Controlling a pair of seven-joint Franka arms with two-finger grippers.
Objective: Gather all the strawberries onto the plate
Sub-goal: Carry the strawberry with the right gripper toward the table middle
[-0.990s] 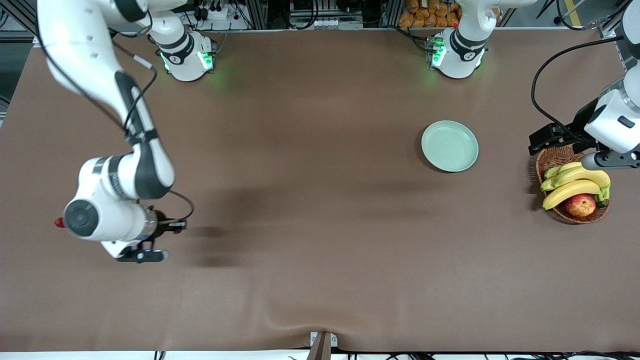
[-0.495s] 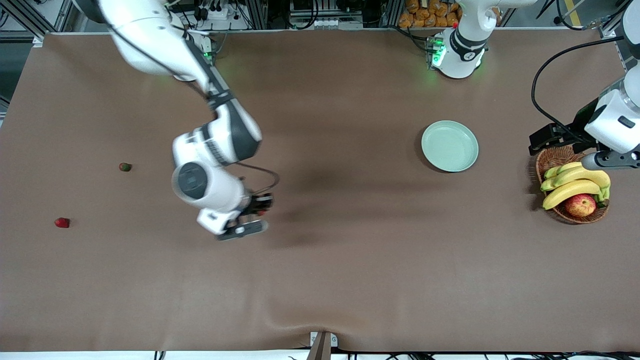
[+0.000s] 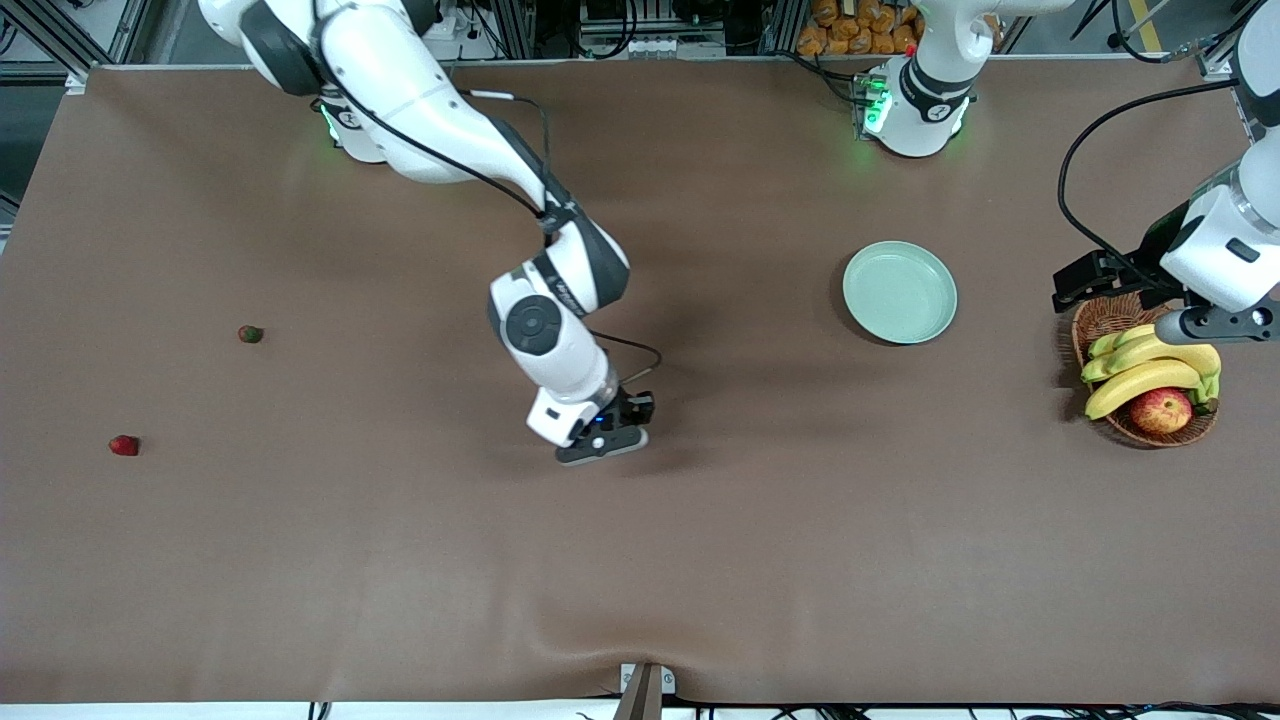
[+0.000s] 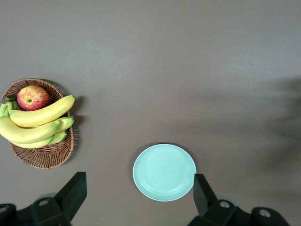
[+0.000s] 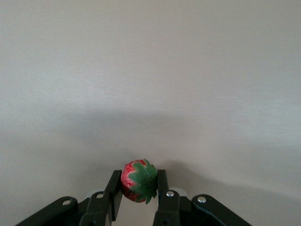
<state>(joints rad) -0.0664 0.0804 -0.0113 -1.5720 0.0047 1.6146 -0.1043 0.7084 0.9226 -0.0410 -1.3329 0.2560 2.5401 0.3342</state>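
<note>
R gripper (image 5: 139, 197): up in the air over bare mat, roughly mid-table, between plate and the two loose berries; fingers (image 5: 114, 195) pinched tight on berry 1. In front view the gripper (image 3: 612, 425) shows under the wrist, w/ the R arm reaching in from its base at the upper left.
Berry 1 (image 5: 138, 181): held betw. the fingers, green cap facing the wrist cam, red flesh showing at the edge. Hidden in front view.
Berry 2 (image 3: 124, 445): on the mat, well apart from plate, toward R arm's end of table, nearer the front cam than plate. Red side up.
Berry 3 (image 3: 250, 334): on the mat, also well apart from plate toward R arm's end, about level w/ plate's near rim; mostly green cap showing. Closer to plate than berry 2.
Plate (image 3: 899, 292): flat on the mat toward L arm's end, nothing in it. Also seen from L wrist cam (image 4: 164, 172), straight down.
L gripper (image 4: 136, 202): waits up in the air, fingers spread wide, nothing betw. them; plate shows betw. the fingertips from above. In front view it hangs at the basket's edge, away from plate toward L arm's end.
Basket (image 3: 1108, 318): near plate, toward L arm's end; wicker, holds bananas (image 3: 1150, 368) and an apple (image 3: 1161, 410).
Mat (image 3: 760, 540): brown, covers the table.
</note>
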